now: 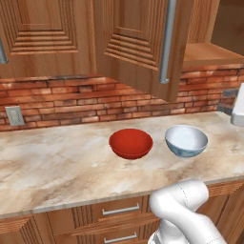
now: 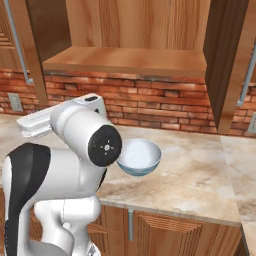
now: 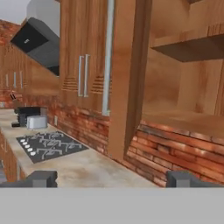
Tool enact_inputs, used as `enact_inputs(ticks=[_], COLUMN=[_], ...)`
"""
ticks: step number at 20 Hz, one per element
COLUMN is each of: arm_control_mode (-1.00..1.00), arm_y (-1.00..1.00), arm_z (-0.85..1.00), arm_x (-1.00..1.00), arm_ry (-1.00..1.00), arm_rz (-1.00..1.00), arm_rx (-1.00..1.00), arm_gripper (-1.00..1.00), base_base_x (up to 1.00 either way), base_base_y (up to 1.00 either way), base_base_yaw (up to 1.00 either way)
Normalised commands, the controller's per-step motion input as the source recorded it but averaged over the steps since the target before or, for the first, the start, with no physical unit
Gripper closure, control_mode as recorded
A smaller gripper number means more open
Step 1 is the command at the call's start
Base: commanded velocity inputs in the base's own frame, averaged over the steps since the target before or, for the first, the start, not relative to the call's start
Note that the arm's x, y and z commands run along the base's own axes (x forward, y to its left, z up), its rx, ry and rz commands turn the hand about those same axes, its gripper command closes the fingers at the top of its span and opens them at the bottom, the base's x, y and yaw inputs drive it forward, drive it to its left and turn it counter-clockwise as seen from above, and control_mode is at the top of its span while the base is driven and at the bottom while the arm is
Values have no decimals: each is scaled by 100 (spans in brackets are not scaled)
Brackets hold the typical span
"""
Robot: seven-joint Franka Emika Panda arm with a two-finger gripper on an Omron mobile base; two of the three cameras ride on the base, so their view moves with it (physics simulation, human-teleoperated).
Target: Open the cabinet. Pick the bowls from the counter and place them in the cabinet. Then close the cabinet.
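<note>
The cabinet stands open, with its left door swung out over the counter and its right door out as well. The part of its shelf that I can see is bare. Two bowls sit side by side on the counter below it: a glossy red bowl and, to its right, a pale white-blue bowl. My gripper is open and holds nothing. It is up at cabinet height, looking along the wall past the left door's edge and silver handle, well above the bowls.
A brick backsplash with a wall outlet runs behind the counter. Drawers with short silver handles sit under it. Farther along the counter are a stove top, a toaster and a range hood.
</note>
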Motion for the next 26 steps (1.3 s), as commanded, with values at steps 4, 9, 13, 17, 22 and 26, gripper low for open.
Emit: enact_inputs(ticks=[4, 9, 13, 17, 22, 26], arm_control_mode=[-100, -100, -100, -100, -100, -100], arm_y=[-16, -2, 0, 0, 0, 0], arm_z=[0, 5, 5, 3, 5, 14], arm_x=[38, 34, 38, 46, 44, 29], arm_ry=[0, -9, -22, -16, -7, -1], arm_rz=[4, 0, 1, 4, 2, 3], arm_rx=[6, 1, 0, 0, 0, 0], arm_gripper=[-100, -100, -100, -100, -100, -100], base_base_x=[0, 0, 0, 0, 0, 0], base_base_y=[0, 0, 0, 0, 0, 0], base_base_yaw=[0, 0, 0, 0, 0, 0])
